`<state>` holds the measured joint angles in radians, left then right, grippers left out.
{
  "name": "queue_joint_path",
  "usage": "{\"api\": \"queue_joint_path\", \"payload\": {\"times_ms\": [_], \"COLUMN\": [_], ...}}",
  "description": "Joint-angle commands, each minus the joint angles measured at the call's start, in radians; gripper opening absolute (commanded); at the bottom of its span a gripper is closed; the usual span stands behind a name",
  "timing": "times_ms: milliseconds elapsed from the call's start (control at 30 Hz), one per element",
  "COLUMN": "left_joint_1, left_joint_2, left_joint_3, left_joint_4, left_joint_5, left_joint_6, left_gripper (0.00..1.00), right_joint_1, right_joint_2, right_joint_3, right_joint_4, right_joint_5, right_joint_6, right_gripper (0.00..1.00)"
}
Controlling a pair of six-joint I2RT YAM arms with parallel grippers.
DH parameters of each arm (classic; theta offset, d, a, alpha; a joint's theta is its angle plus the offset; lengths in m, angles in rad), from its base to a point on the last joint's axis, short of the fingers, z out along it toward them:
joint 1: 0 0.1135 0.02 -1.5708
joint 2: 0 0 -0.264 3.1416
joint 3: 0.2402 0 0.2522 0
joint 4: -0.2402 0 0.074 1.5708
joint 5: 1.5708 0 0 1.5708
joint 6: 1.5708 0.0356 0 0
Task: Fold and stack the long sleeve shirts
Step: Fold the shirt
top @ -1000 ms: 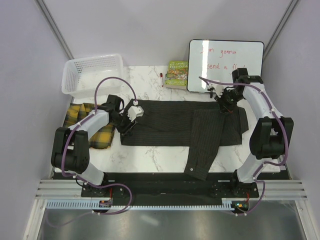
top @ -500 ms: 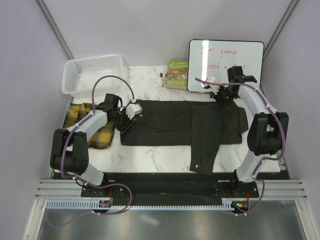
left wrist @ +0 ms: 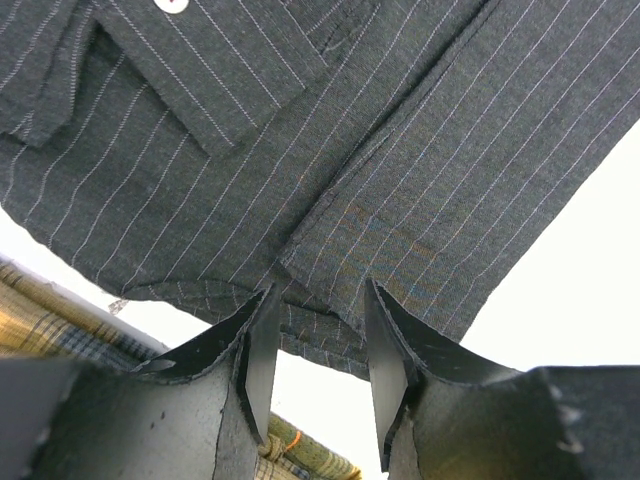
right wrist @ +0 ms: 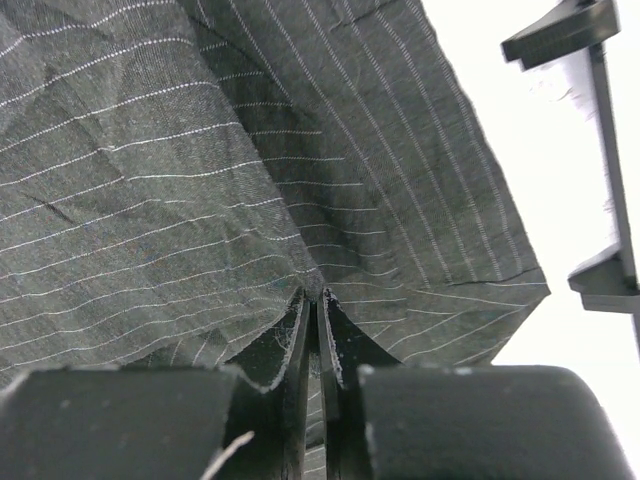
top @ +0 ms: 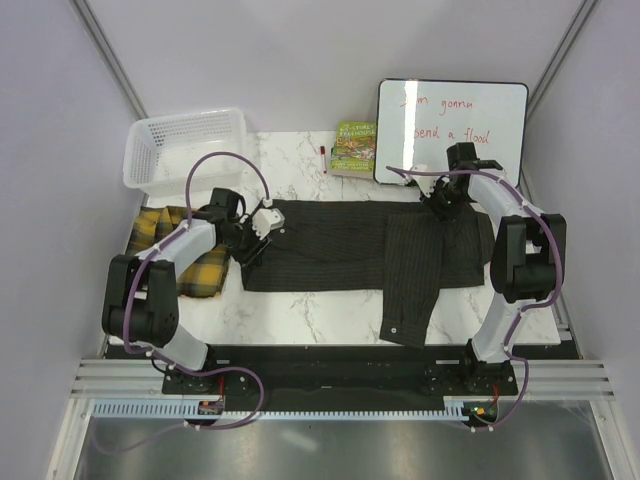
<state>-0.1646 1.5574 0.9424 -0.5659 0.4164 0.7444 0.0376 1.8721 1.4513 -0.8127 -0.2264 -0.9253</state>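
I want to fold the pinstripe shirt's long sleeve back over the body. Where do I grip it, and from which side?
Take the cuff, coming from the near table edge. The sleeve lies flat across the pinstripe shirt, and only its cuff end reaches past the hem onto the bare marble table, so a pinch there likely catches the sleeve alone.

Top view looks down from 6 o'clock toward 12. Both wrist views hug the pinstriped shirt (top: 330,245), seemingly its 9 and 3 o'clock ends.
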Motion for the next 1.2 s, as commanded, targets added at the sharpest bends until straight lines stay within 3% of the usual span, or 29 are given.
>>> {"api": "queue_joint_path", "payload": {"times_ms": [0,500,633,1167], "left_joint_1": [0.005,0.005,0.005,0.004], "left_joint_2": [0.032,0.107,0.099,0.141], "left_joint_3": [0.009,0.056,0.071,0.062], "left_joint_4": [0.018,0.023,0.058,0.052], "left_joint_5": [0.001,0.053,0.013,0.030], "left_joint_6": [0.053,0.029,0.007,0.010], "left_gripper": [0.46,0.42,0.47,0.48], "right_joint_1": [0.004,0.002,0.004,0.002], "right_joint_2": [-0.014,-0.031,-0.034,-0.031], "right_joint_3": [-0.025,-0.025,-0.032,-0.026], "right_joint_4": [0.023,0.024,0.024,0.023], "right_joint_5": [0.024,0.018,0.016,0.021], "right_joint_6": [0.032,0.046,0.045,0.042], "right_gripper": [0.10,0.05,0.05,0.04]}}
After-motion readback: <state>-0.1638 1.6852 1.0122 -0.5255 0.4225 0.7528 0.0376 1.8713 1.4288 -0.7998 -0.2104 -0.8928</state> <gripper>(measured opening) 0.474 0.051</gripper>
